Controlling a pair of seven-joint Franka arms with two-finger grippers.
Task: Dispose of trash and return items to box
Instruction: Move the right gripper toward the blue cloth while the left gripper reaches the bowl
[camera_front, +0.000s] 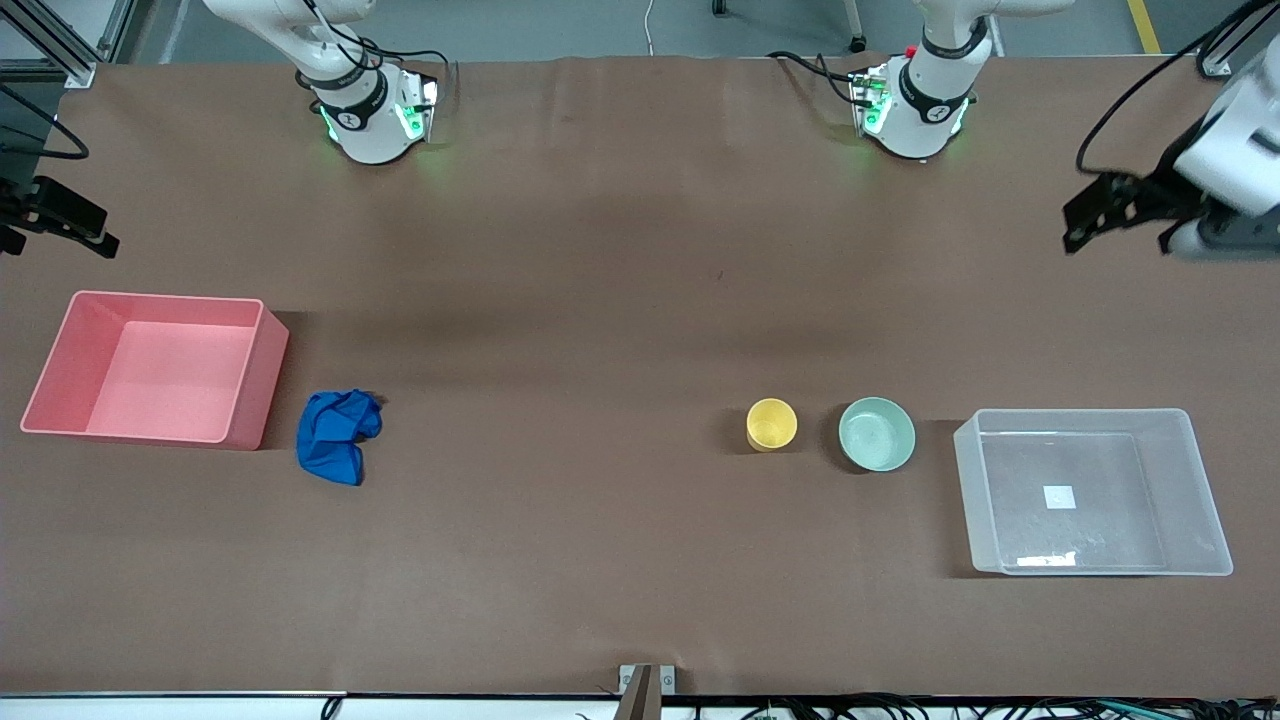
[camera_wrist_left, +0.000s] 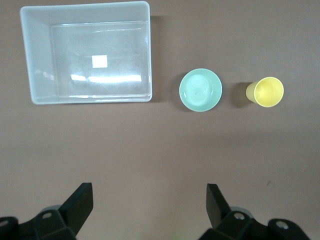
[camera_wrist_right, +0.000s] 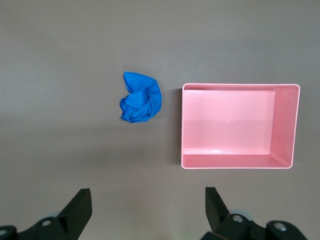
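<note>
The trash, a crumpled blue cloth, lies on the brown table just beside the pink bin. The yellow cup and the mint-green bowl stand side by side, with the bowl between the cup and the clear box. The box holds nothing but its white label. My left gripper hangs open and high over bare table at the left arm's end. My right gripper hangs open over bare table at the right arm's end. Neither holds anything.
An empty pink bin stands at the right arm's end of the table. The two arm bases sit along the table's back edge. Wide bare brown table lies between the cloth and the cup.
</note>
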